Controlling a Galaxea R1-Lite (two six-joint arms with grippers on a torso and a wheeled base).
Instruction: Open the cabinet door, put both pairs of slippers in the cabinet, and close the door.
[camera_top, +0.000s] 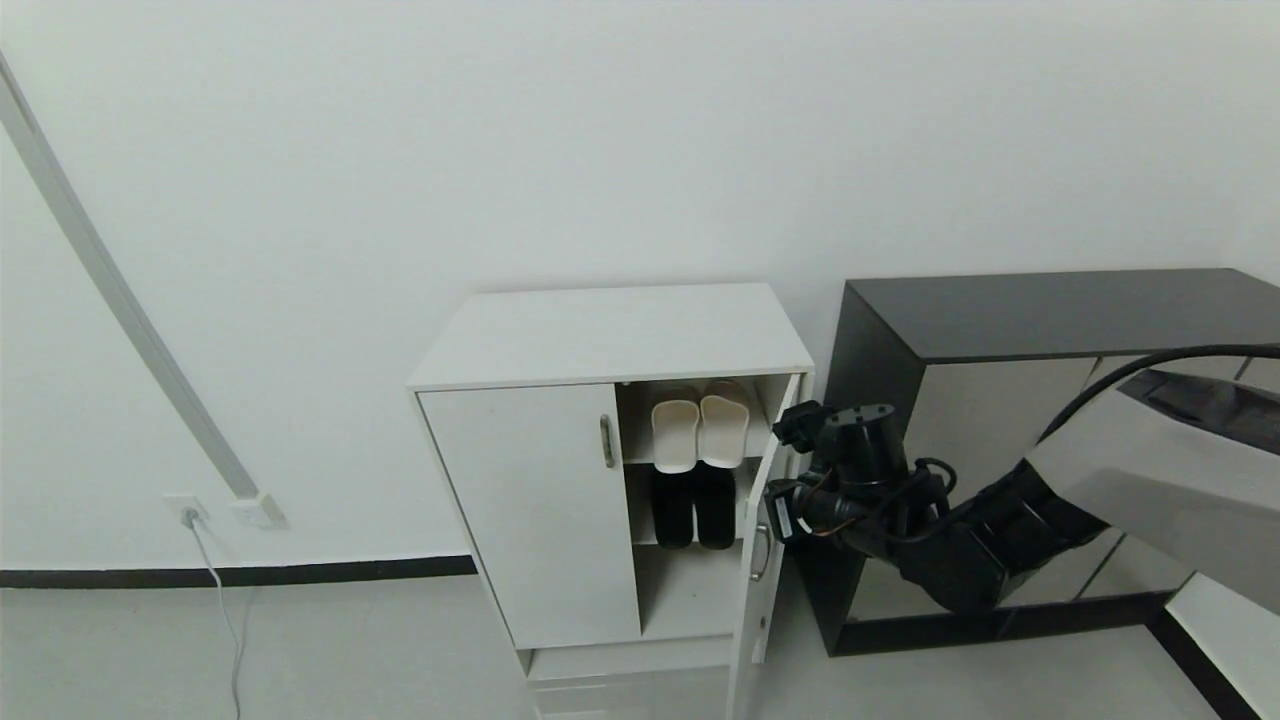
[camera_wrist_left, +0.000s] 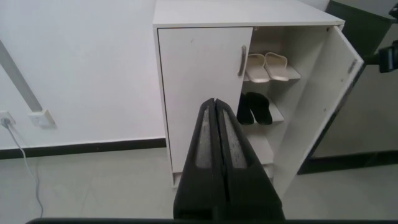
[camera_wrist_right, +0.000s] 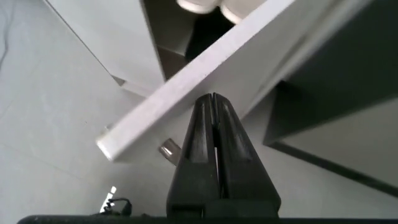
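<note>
Against the white wall, the cabinet (camera_top: 610, 335) is standing on the floor with its left door (camera_top: 530, 500) shut and its right door (camera_top: 765, 560) swinging open toward the camera. Inside, the cream slippers (camera_top: 700, 432) are sitting side by side on the upper shelf, toes facing out. The black slippers (camera_top: 693, 510) are sitting as a pair on the shelf just below. The bottom compartment is showing bare board.

The right hand (camera_wrist_right: 213, 98) is hanging on the outer side of the open door, fingers pressed together and pinching nothing. Its tips are sitting right at the door's outer face, above the door handle (camera_wrist_right: 166, 150); can't tell if they are touching. The right arm is reaching in from the right, in front of a black sideboard with light-grey doors (camera_top: 1050, 310) standing just beside the cabinet.

The left hand (camera_wrist_left: 214, 102) is hovering well apart from the cabinet, facing the shut left door, fingers pressed together and empty.

A wall socket (camera_top: 186, 510) is sitting low on the left with a cable (camera_top: 225, 610) trailing to the floor.
</note>
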